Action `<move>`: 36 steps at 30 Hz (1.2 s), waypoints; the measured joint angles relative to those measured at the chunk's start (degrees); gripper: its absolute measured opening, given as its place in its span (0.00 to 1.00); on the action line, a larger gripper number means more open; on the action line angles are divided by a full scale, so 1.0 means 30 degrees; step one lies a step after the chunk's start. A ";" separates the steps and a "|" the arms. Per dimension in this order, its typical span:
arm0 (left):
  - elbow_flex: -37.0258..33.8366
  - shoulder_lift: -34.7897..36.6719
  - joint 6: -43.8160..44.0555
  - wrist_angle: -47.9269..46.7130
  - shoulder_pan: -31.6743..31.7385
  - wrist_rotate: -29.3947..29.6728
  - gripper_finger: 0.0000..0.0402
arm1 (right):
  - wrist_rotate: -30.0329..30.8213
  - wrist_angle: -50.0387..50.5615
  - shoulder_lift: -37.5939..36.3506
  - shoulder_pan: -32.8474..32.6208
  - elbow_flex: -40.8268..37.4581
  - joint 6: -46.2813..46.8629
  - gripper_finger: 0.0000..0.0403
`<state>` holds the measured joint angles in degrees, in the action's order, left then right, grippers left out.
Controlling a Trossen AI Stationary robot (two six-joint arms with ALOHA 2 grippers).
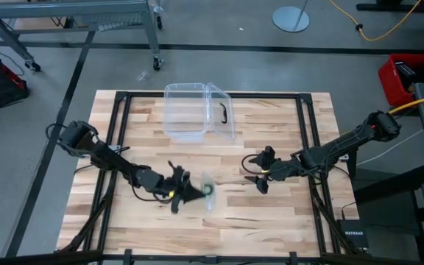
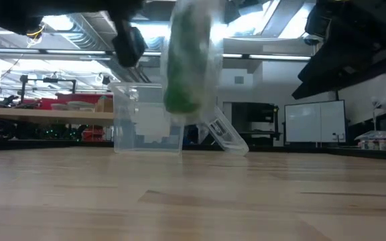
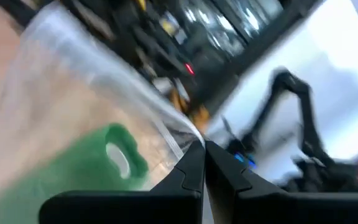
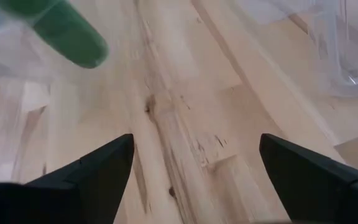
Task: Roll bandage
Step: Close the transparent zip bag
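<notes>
Left gripper point(image 1: 190, 193), low center, pinches the wrapper point(image 2: 210, 73) w/ the bandage point(image 2: 183, 60) inside; right gripper point(image 4: 191, 168) is wide apart, so grab the bag's free end & pull slow.

bandage point(image 1: 207, 188) in wrapper point(image 1: 210, 197), above table point(image 1: 271, 213) | box point(image 1: 197, 110) behind | right claw point(image 1: 255, 171) right of it

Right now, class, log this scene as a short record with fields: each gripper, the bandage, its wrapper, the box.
left gripper: shut on the clear plastic wrapper, holding it up off the wooden table
bandage: green roll, inside the wrapper, hanging above the table
right gripper: open, holding nothing, low over the table right of the wrapper
clear plastic box: open, at the table's far side
</notes>
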<state>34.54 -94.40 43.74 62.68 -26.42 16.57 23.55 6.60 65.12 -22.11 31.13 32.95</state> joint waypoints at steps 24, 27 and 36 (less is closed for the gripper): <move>-0.0015 -0.0033 0.2882 -0.0083 0.0024 -0.3940 0.00 | -0.4382 -0.7086 0.1538 0.1508 0.0016 -0.5550 0.80; -0.0015 -0.0033 0.2942 -0.0082 0.0024 -0.4520 0.00 | -0.4903 -0.8582 0.2260 0.1508 0.0016 -0.8966 0.75; -0.0015 -0.0033 0.3632 -0.0081 0.0031 -0.4974 0.00 | -0.5375 -0.9182 0.4746 0.1508 0.2153 -1.1966 0.70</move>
<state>34.50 -94.50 54.63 62.44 -26.33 1.65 7.42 -20.94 79.36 -17.58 37.59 -2.95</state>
